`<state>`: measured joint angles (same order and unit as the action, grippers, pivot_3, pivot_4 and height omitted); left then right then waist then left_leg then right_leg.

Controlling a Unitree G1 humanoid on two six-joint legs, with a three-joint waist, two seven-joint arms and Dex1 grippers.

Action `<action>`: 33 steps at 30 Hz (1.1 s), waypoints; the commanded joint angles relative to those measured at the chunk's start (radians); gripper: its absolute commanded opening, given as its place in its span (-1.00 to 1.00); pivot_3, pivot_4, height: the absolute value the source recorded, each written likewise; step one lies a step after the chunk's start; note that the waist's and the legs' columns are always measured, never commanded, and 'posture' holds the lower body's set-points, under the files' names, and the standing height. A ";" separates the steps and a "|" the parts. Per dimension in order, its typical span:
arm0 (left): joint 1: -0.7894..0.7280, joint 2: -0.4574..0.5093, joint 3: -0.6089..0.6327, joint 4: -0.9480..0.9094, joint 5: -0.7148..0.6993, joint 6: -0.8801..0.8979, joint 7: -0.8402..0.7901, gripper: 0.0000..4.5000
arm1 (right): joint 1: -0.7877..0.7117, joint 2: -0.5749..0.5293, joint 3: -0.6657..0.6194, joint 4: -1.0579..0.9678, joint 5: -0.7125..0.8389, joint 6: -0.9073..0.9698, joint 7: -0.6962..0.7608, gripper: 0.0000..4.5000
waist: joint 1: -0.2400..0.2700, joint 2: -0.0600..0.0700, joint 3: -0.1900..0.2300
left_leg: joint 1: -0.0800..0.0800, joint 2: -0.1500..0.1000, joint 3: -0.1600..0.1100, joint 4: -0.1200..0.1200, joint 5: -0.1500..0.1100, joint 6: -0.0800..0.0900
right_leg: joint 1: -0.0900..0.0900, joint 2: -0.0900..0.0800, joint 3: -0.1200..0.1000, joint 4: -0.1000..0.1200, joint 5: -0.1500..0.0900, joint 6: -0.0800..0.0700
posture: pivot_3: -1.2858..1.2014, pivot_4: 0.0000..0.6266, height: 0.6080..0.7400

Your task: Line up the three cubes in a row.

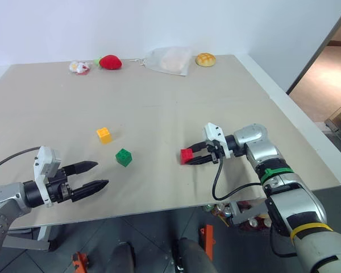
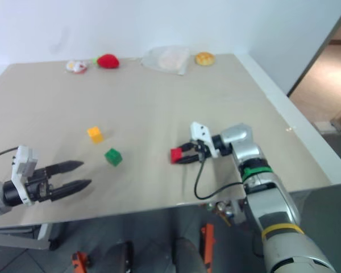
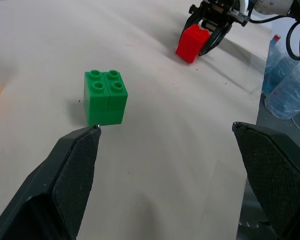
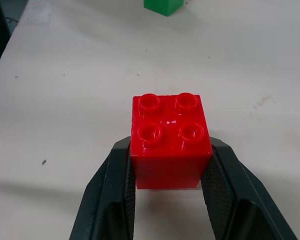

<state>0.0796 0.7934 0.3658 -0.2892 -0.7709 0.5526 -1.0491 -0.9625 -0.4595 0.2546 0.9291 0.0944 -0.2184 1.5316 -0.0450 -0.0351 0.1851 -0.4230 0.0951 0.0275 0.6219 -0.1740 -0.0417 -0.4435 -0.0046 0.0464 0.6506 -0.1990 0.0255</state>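
Three cubes I'm dealing with here, and none of them are sitting in a row yet. Biggest thing first: the table (image 1: 159, 114) is carrying everything, with a plush strawberry (image 1: 110, 62), a clear bag (image 1: 169, 60) and a bun (image 1: 205, 59) parked along the far edge, well out of the way. My right gripper (image 1: 188, 157) is clamping the red cube (image 4: 170, 142) between its two black fingers, studs facing up, low over the table to the right of the others. The left gripper (image 1: 96, 175) is hanging near the front edge with its fingers spread wide, holding nothing, pointing toward the green cube (image 3: 105, 97). The yellow-orange cube (image 1: 104, 135) is sitting just beyond the green one, slightly left. I'm guessing I'm mid-carry with red, and the next move is setting it down so it's to the right of the green cube, roughly level with it. Not seeing any readable writing or logos anywhere.
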 commanded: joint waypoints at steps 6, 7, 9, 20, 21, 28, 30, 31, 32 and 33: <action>-0.006 -0.011 0.008 -0.037 -0.025 0.003 0.012 0.95 | -0.011 0.020 -0.004 0.038 -0.026 -0.011 0.022 0.02 | 0.000 0.000 0.000 | 0.000 0.000 0.000 0.000 0.000 0.000 | 0.000 0.000 0.000 0.000 0.000 0.000 | 0.03 -0.52 1.00; -0.005 -0.014 0.005 -0.040 -0.024 0.002 0.016 0.95 | -0.012 0.021 -0.007 0.045 -0.029 -0.010 0.013 0.17 | 0.000 0.000 0.000 | 0.000 0.000 0.000 0.000 0.000 0.000 | 0.000 0.000 0.000 0.000 0.000 0.000 | 0.03 -0.52 1.00; -0.006 -0.018 -0.008 -0.038 -0.011 -0.006 0.022 0.95 | -0.013 0.021 -0.019 0.052 -0.034 -0.015 -0.010 0.47 | 0.000 0.000 0.000 | 0.000 0.000 0.000 0.000 0.000 0.000 | 0.000 0.000 0.000 0.000 0.000 0.000 | 0.03 -0.52 1.00; -0.080 -0.093 -0.149 0.043 0.150 -0.053 0.122 0.95 | 0.033 -0.303 -0.019 -0.296 0.171 0.121 0.083 0.99 | 0.010 0.001 0.001 | 0.000 -0.001 0.001 0.000 0.000 0.000 | 0.000 -0.001 0.002 0.000 0.000 0.002 | 0.03 -0.52 1.00; -0.085 -0.097 -0.153 0.051 0.158 -0.058 0.124 0.95 | 0.043 -0.342 -0.016 -0.344 0.205 0.147 0.083 0.99 | 0.012 0.001 0.001 | 0.000 -0.001 0.001 0.000 0.000 0.000 | 0.000 -0.001 0.002 0.000 -0.001 0.002 | 0.03 -0.52 1.00; -0.180 -0.162 -0.184 0.156 0.218 -0.099 0.167 0.95 | 0.110 -0.421 -0.134 -0.612 0.340 0.341 0.032 0.99 | -0.001 0.001 0.001 | 0.006 0.000 0.000 -0.002 -0.001 0.000 | 0.001 0.004 0.006 0.002 0.000 -0.002 | 0.03 -0.52 1.00; -0.224 -0.182 -0.206 0.192 0.233 -0.107 0.173 0.95 | 0.156 -0.396 -0.165 -0.723 0.388 0.410 -0.040 0.99 | 0.001 0.001 0.001 | 0.007 -0.001 0.000 -0.002 -0.001 0.000 | 0.001 0.005 0.008 0.002 0.001 -0.001 | 0.03 -0.52 1.00; -0.239 -0.189 -0.213 0.206 0.240 -0.113 0.172 0.95 | 0.176 -0.386 -0.177 -0.764 0.399 0.433 -0.065 0.99 | 0.001 0.001 0.000 | 0.007 -0.001 0.000 -0.001 -0.001 0.000 | 0.001 0.005 0.008 0.002 0.001 -0.001 | 0.03 -0.52 1.00; -0.260 -0.197 -0.219 0.227 0.247 -0.118 0.172 0.95 | 0.203 -0.375 -0.190 -0.814 0.414 0.462 -0.095 0.99 | 0.001 0.001 0.000 | 0.007 -0.001 0.000 -0.001 -0.001 0.000 | 0.001 0.005 0.008 0.002 0.001 0.000 | 0.03 -0.52 1.00; -0.277 -0.204 -0.223 0.245 0.251 -0.120 0.171 0.95 | 0.226 -0.365 -0.201 -0.855 0.424 0.488 -0.120 0.99 | 0.001 0.001 0.000 | 0.007 -0.001 0.000 0.000 -0.001 0.000 | 0.001 0.005 0.009 0.002 0.002 0.000 | 0.03 -0.52 1.00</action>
<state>-0.1760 0.5897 0.1390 -0.0536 -0.5273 0.4551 -0.8791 -0.7431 -0.8242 0.1018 0.1471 0.4809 0.2329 1.4478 -0.0436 -0.0343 0.1856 -0.4166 0.0940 0.0275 0.6229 -0.1747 -0.0420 -0.4420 0.0001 0.0556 0.6524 -0.1968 0.0260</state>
